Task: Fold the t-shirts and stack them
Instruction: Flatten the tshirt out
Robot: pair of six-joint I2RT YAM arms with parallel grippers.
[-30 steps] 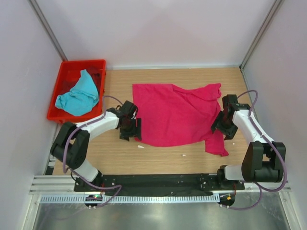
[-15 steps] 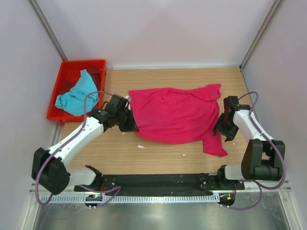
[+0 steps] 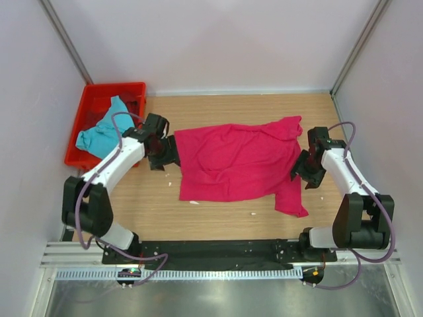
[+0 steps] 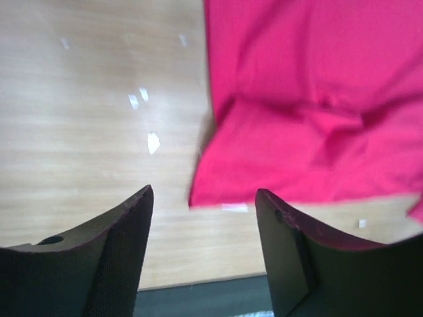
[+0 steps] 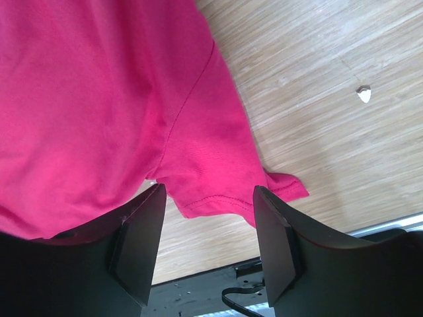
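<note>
The magenta-pink t-shirt (image 3: 231, 162) lies rumpled across the middle of the table, one sleeve (image 3: 291, 198) trailing toward the near right. My left gripper (image 3: 165, 153) sits just off its left edge. It is open (image 4: 205, 193) with only bare wood between the fingers, and the pink cloth (image 4: 317, 99) lies ahead. My right gripper (image 3: 302, 173) hovers over the shirt's right side, also open (image 5: 208, 190), and the sleeve hem (image 5: 218, 198) lies on the table below its jaws. The turquoise-blue t-shirt (image 3: 106, 132) is bunched in the crate.
The red plastic crate (image 3: 112, 86) stands at the far left against the wall. Small white scraps (image 3: 193, 202) lie on the wood near the shirt's front edge. White walls close in both sides and the back.
My left gripper shut on the shirt's left edge, shifted the cloth, then let go and rose a little to the left. The shirt now lies a little further left. The right gripper barely moved.
</note>
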